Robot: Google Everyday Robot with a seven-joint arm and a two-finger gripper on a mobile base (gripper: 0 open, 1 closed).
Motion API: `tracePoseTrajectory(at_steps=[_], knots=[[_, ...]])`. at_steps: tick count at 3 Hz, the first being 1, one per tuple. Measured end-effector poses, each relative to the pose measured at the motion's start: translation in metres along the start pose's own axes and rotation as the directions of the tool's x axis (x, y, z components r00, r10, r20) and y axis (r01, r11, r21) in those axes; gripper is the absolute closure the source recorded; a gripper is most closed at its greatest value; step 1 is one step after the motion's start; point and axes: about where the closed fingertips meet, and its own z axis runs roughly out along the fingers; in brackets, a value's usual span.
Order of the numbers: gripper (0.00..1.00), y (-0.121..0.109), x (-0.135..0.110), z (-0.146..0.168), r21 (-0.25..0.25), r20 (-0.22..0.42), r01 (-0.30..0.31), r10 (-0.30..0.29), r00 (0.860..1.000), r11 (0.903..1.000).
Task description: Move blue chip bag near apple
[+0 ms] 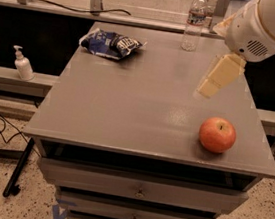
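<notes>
The blue chip bag (111,44) lies crumpled at the far left corner of the grey table top (127,110). The red-orange apple (217,134) sits near the front right corner. My gripper (218,78), cream-coloured below a large white arm housing (262,27), hangs in the air over the right side of the table. It is above and behind the apple and far to the right of the bag. It holds nothing that I can see.
A clear water bottle (193,23) stands at the table's far edge, right of centre. A soap dispenser (22,63) stands on a ledge to the left. Drawers (139,190) sit below the table top. Cables lie on the floor at left.
</notes>
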Motion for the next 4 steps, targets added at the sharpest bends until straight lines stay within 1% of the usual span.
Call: tracePoseTrajectory(at_steps=[1, 2, 3, 4], knots=[[0.0, -0.008, -0.004, 0.016, 0.035, 0.033, -0.054, 0.053, 0.998, 0.9979], [0.0, -0.039, -0.037, 0.067, 0.082, 0.125, -0.108, 0.098, 0.987, 0.9907], [0.0, -0.072, -0.067, 0.121, 0.075, 0.186, -0.121, 0.105, 0.977, 0.9898], [0.0, -0.099, -0.1, 0.174, 0.04, 0.241, -0.119, 0.106, 0.965, 0.992]])
